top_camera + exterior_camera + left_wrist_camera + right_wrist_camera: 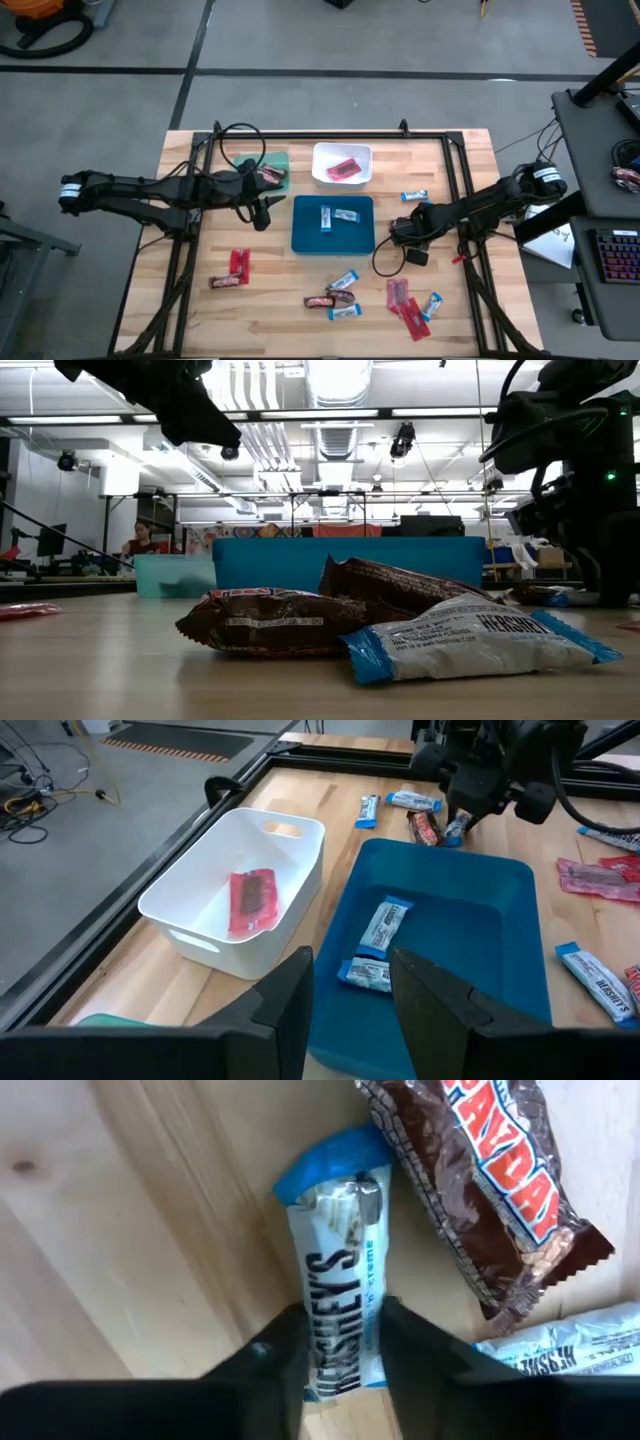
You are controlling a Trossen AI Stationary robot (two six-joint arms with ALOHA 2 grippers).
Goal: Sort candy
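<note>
While two bars (385,925) lie in the blue tray (500,890), left jaws gape; right jaws clamp another bar (335,1260).

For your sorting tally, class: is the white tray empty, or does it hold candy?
Not empty. The white tray holds one flat red packet, lying on its floor in both the left wrist and high views.

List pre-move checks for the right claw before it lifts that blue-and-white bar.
1. Blue-and-white bar centred in right claw: ok.
2. Grip set firmly on the bar: cannot tell.
3. Brown bar lying beside it is outside the claw: ok.
4. Blue tray has room; only two bars lie in it: ok.
5. Left claw open and empty, on the tray's far side from the right arm: ok.
</note>
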